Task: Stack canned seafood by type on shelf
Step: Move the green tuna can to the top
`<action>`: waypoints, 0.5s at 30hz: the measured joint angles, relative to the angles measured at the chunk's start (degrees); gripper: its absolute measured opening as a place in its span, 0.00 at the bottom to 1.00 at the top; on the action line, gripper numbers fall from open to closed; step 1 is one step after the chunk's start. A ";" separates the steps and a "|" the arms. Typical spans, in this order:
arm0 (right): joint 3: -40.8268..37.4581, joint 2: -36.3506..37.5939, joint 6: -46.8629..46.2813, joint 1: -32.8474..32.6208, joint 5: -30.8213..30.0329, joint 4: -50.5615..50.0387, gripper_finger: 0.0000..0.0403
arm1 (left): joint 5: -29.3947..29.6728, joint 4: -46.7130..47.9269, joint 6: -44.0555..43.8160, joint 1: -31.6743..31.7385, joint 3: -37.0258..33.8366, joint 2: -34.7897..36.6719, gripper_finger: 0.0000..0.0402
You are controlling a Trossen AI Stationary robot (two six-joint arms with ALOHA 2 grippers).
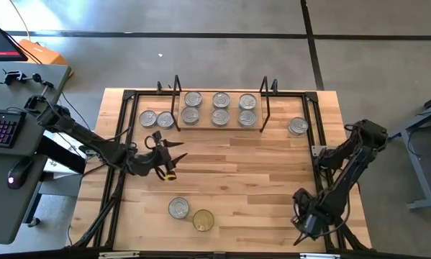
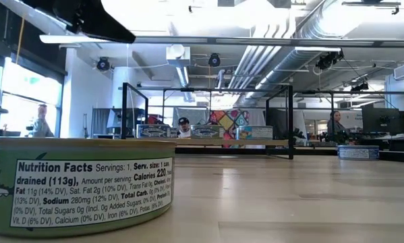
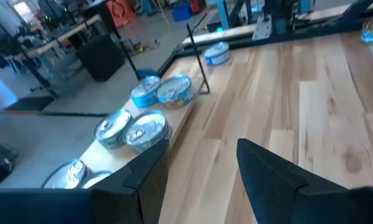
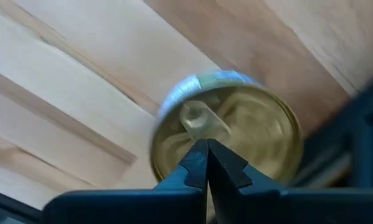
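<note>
Jaws on the left gripper (image 1: 173,152) are standing apart with nothing between them, hovering over the middle-left of the tabletop (image 1: 229,173), in front of the shelf (image 1: 219,126); the left wrist view is showing its two dark fingers (image 3: 142,180) spread over bare wood. Jaws on the right gripper (image 4: 206,163) are sitting pressed together, tips touching, holding nothing, with a gold-lidded tin (image 4: 236,134) lying just beyond them on the wood; in the high view this arm is folded low at the near right corner of the tabletop. Six silver-lidded tins (image 1: 219,108) are sitting on the shelf in two rows of three, between the black wire frames (image 1: 176,101). Two more silver tins (image 1: 156,119) are lying just beside the shelf's left end, and one silver tin (image 1: 298,126) is lying alone to its right. Near the front edge, a silver tin (image 1: 178,208) and a gold tin (image 1: 203,220) are resting side by side, almost touching. A green-labelled can (image 2: 77,182) is filling the low view's near left.
</note>
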State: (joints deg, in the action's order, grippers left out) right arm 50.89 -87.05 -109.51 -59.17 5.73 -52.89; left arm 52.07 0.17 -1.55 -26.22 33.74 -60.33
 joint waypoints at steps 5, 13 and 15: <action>-1.71 0.25 2.81 2.79 -3.28 4.14 0.00 | 0.43 2.91 -3.81 -0.20 0.00 -0.03 0.45; -2.82 0.20 13.64 12.49 -7.58 5.67 0.00 | 2.09 3.67 -5.34 0.00 0.00 3.34 0.45; -2.88 0.15 16.80 14.93 -9.50 6.30 0.00 | -0.51 5.42 -5.03 0.00 0.00 5.12 0.45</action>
State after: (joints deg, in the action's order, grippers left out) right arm 48.01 -86.89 -92.71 -44.24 -3.77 -46.59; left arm 51.56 5.59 -6.58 -26.22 33.74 -55.21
